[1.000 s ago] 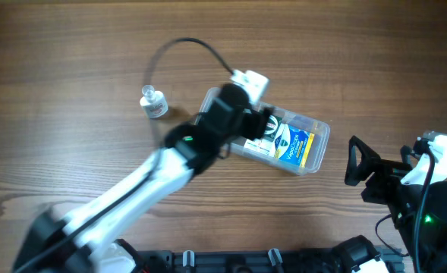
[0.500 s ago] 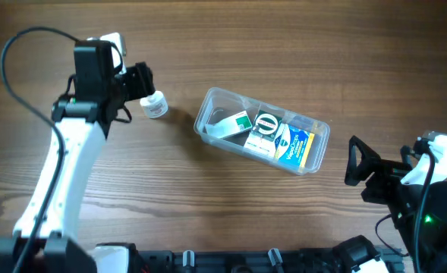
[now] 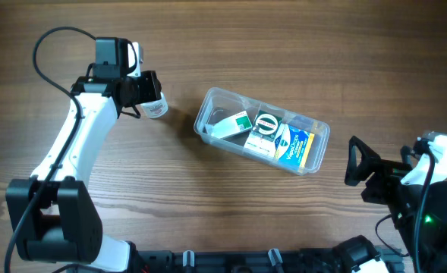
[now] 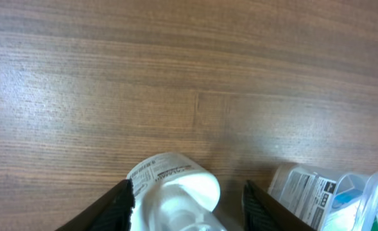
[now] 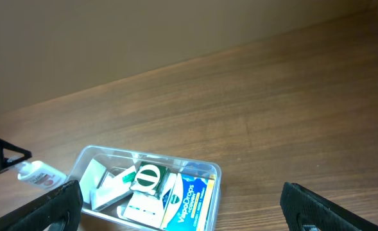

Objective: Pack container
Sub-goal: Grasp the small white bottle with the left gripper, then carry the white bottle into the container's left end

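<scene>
The container [image 3: 323,144] is a clear rectangular tub lying slantwise at the table's middle. It holds several small boxes, among them a blue and yellow one [image 3: 297,144] and a green and white one [image 3: 242,120]. It also shows in the right wrist view [image 5: 217,176] and at the edge of the left wrist view [image 4: 317,189]. A small white bottle [image 3: 155,107] stands upright to the left of it. My left gripper [image 3: 146,95] is open with its jaws [image 4: 189,205] on either side of the bottle [image 4: 176,183]. My right gripper [image 3: 356,171] is open and empty at the right.
A black cable [image 3: 48,45] loops from the left arm over the far left of the wooden table [image 3: 231,205]. The bottle also shows in the right wrist view [image 5: 42,173], left of the container.
My left arm has swung away from over the container to the far left, and its open jaws now sit around the white bottle. The right arm has not moved.
</scene>
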### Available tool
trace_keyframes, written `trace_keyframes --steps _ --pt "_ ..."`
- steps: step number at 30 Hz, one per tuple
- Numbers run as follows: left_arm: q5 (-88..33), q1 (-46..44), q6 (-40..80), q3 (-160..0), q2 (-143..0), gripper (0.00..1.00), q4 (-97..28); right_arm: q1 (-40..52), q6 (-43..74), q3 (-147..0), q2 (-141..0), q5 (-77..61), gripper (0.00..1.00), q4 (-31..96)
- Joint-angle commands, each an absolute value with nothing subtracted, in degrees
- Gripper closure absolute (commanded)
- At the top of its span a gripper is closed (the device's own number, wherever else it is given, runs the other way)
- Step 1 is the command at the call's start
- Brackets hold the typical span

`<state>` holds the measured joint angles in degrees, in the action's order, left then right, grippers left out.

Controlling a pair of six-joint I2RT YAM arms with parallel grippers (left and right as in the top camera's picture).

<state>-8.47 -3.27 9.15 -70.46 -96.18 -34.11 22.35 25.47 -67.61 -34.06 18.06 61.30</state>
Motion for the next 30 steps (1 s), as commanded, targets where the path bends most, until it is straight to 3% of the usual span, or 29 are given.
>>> trace_keyframes --steps 1,5,9,21,30 --pt "-8.69 -3.49 6.37 -71.31 -96.4 0.55 -35.46 22.48 25.54 -67.92 -33.89 18.83 0.0 61.19" --pt "-7.57 -3.49 6.11 -71.31 -96.4 0.69 -36.07 22.48 25.54 -67.92 -33.89 18.81 0.0 61.19" --pt "-7.4 -4.27 3.38 -71.33 -95.79 0.75 -36.1 22.48 25.54 -67.92 -33.89 18.83 0.0 61.19" --pt "6.07 -14.06 1.72 -81.91 -80.62 0.78 -49.47 22.48 25.56 -67.92 -33.89 18.81 0.0 61.17" --pt "6.07 -32.86 5.21 -83.68 -76.18 0.78 -51.46 22.48 25.54 -67.92 -33.89 18.81 0.0 61.19"
